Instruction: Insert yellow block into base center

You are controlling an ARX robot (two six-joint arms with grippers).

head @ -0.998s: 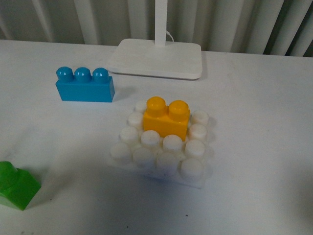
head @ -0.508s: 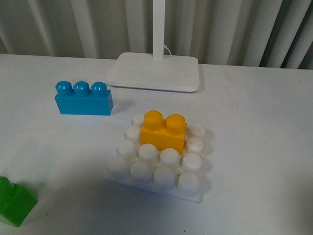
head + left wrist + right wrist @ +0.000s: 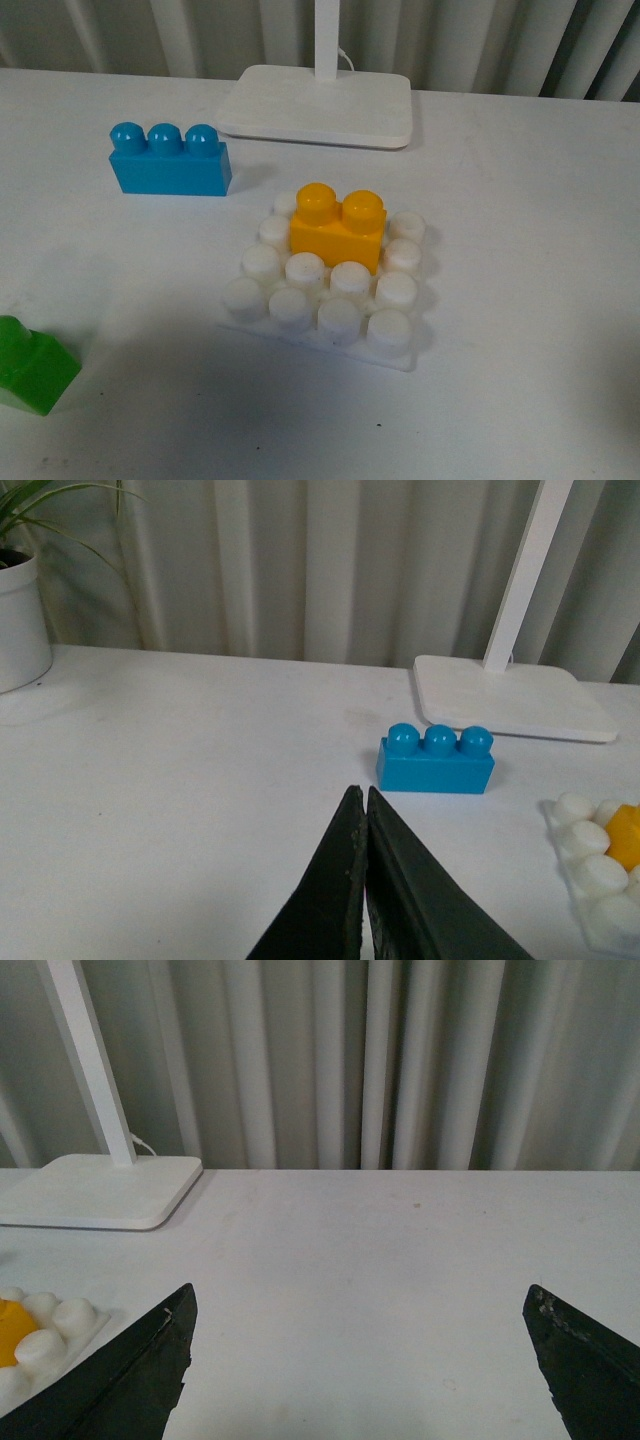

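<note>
Yellow block (image 3: pixel 338 233) seated on base (image 3: pixel 330 320), in the middle two columns but toward the far rows. Left fingers (image 3: pixel 362 825) pressed together, right fingers (image 3: pixel 170 1345) spread wide, both empty. Insertion apparently finished; next, probably only checking seating.

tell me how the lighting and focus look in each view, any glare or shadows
Front view: even, soft light, faint shadows beside the blue brick and base, small highlights on the yellow block, all fairly sharp. Left wrist view: slightly soft, shut left gripper dark and featureless. Right wrist view: dimmer, greyish, open right gripper fingers nearly black; no strong glare.
</note>
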